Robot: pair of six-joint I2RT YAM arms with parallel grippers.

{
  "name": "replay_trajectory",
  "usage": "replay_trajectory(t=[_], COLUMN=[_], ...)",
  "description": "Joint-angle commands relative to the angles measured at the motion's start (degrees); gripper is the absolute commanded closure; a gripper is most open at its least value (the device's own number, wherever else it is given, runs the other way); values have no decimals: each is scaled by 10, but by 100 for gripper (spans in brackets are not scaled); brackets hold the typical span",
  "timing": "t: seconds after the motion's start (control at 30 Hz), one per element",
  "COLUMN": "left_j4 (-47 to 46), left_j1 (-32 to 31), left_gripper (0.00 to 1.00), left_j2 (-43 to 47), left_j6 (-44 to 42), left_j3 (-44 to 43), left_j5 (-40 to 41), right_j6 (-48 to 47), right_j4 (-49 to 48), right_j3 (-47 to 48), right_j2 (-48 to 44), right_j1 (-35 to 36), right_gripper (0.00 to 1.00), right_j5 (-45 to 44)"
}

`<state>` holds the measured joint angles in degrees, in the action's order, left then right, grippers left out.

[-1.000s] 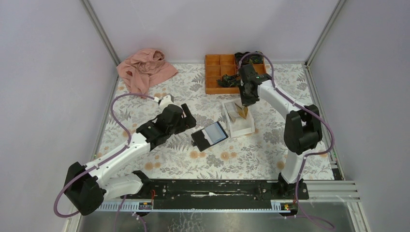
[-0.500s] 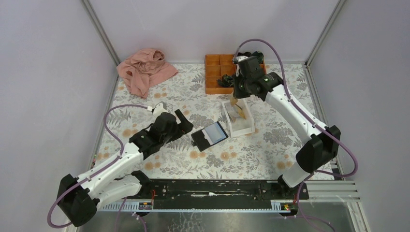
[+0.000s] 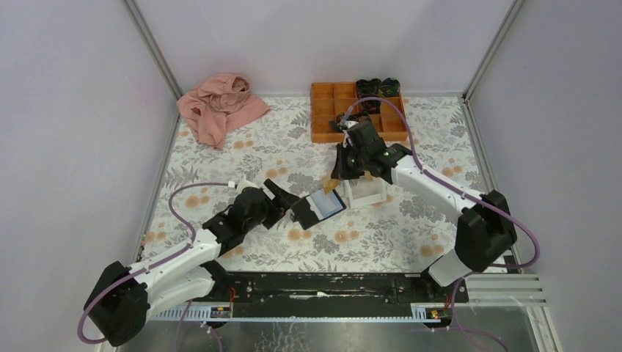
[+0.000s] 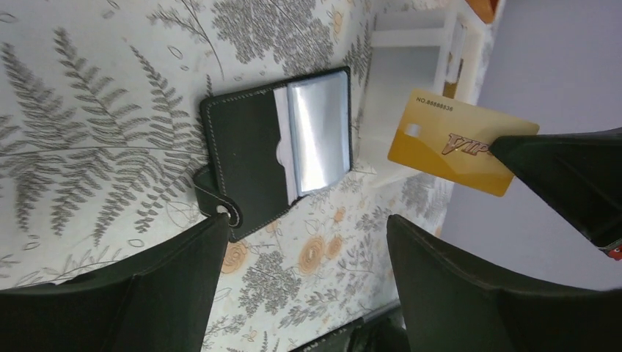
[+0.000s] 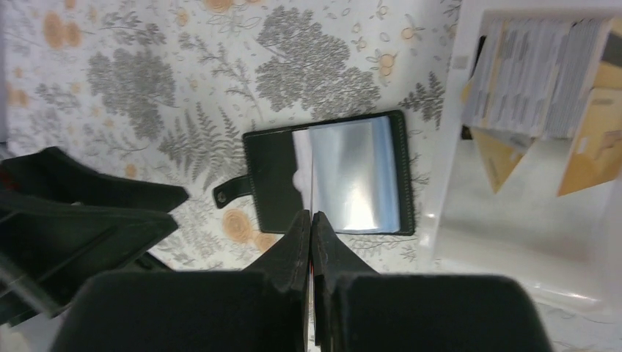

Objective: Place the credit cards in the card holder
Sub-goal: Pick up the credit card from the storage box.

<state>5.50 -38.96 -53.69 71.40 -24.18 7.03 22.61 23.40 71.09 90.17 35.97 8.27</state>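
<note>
The black card holder (image 3: pixel 318 206) lies open on the floral table, its light-blue pocket panel facing up; it also shows in the left wrist view (image 4: pixel 249 158) and the right wrist view (image 5: pixel 273 191). My right gripper (image 3: pixel 339 173) is shut on an orange-yellow credit card (image 3: pixel 330 182), held above the holder's far edge. The card is face-on in the left wrist view (image 4: pixel 447 139) and edge-on in the right wrist view (image 5: pixel 312 176). My left gripper (image 3: pixel 282 202) is open and empty, just left of the holder by its strap. More cards (image 5: pixel 528 88) stand in the white tray.
The small white tray (image 3: pixel 367 195) is just off the holder's right side. An orange compartment tray (image 3: pixel 323 114) with dark items sits at the back. A pink cloth (image 3: pixel 220 106) lies at the back left.
My right gripper lifted a card out of the white tray and carried it left to above the holder. My left gripper moved nearer and right, up to the holder.
</note>
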Motion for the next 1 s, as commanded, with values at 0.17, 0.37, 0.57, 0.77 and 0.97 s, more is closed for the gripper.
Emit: replay_trajectory(t=[0.17,0.37,0.57,0.77,0.97], left_j4=[-320,-427,-491,-510,-524], left_j1=[-3,-2,-1,0,-1], left_gripper=[34,37,43,52,52], left_j2=[-33,-46,-36,-38,-37], left_j6=[69,86,110,115,125], left_j3=[59,94,127,129,135], left_j5=[-85,-96,-88,-97,-89], right_j6=[175,250,273,308,338], right_j4=[-218,-251,-265,-307,-344], right_j3=[-92,-126,-150,-182,-204], right_j2=[-111,-140,-159,-170,-169], right_j1=[3,3,3,3,3], right_gripper=[100,100,100,100,100], right_j5=[92,113,119,129,144])
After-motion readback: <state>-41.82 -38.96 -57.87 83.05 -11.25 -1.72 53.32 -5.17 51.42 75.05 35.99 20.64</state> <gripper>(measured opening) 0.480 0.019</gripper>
